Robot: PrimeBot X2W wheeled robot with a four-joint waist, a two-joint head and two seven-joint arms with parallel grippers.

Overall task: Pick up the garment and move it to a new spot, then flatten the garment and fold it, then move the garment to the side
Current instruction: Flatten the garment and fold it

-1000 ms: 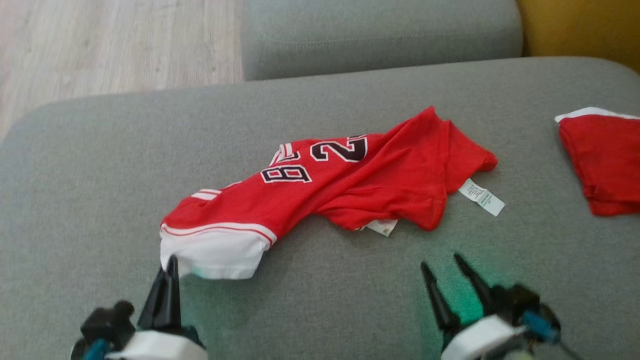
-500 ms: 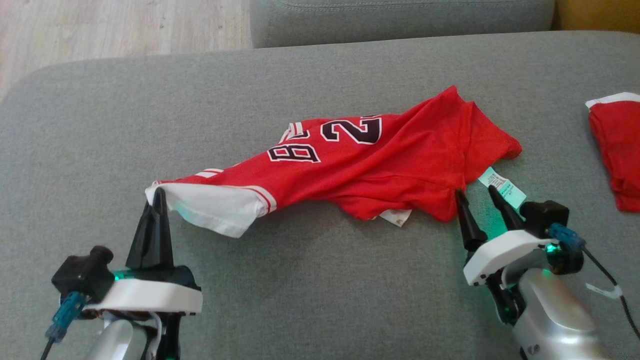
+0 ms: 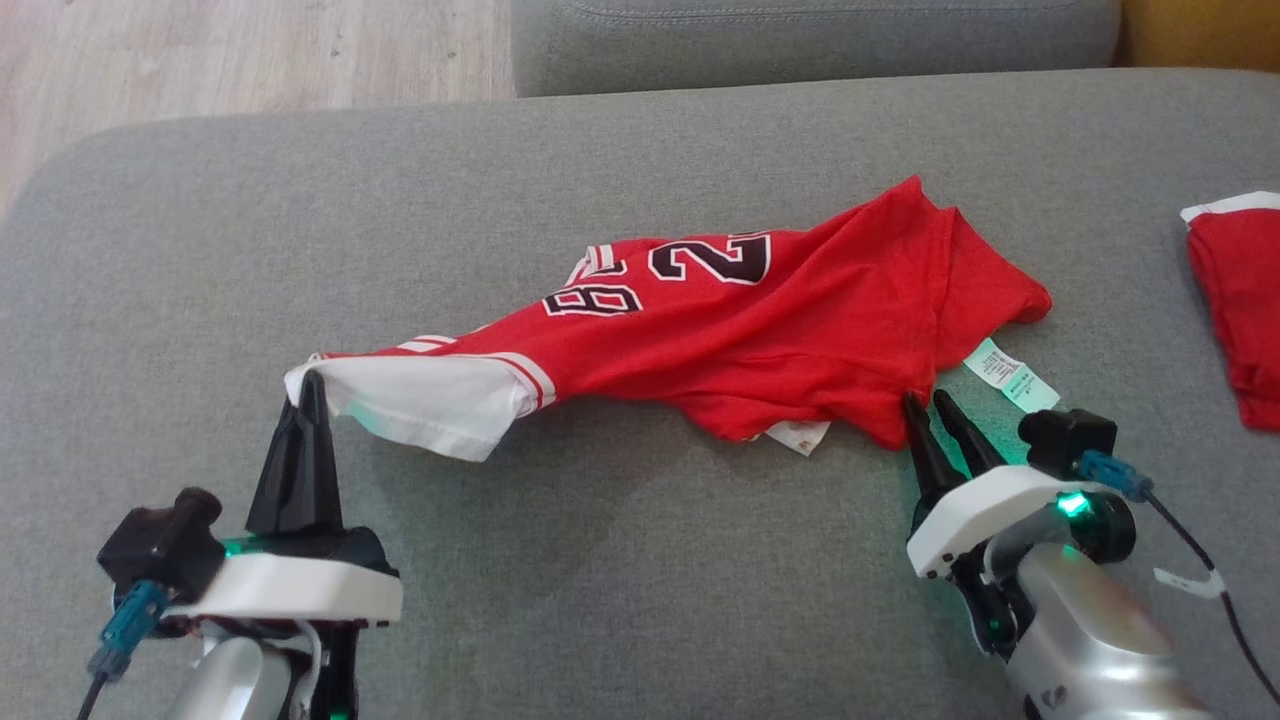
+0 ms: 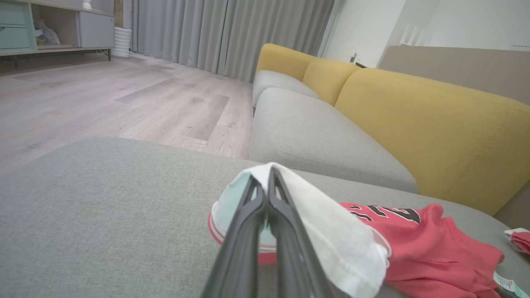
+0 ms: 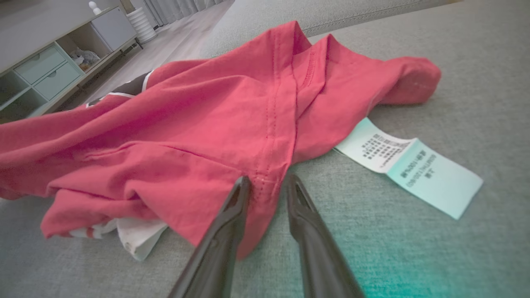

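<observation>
Garment [image 3: 740,340] is pinched at its white left end by the left gripper [image 3: 305,390]. The half-open right gripper [image 3: 925,405] straddles its near red corner.

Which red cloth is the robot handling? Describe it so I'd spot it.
Look at the grey sofa cushion. In its middle lies the crumpled red jersey. Unlike the red cloth at the right edge, it carries black numbers.

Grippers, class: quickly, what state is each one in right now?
Left gripper: closed on the garment, at its white end.
Right gripper: partly open, astride the red hem, not yet clamped.
</observation>
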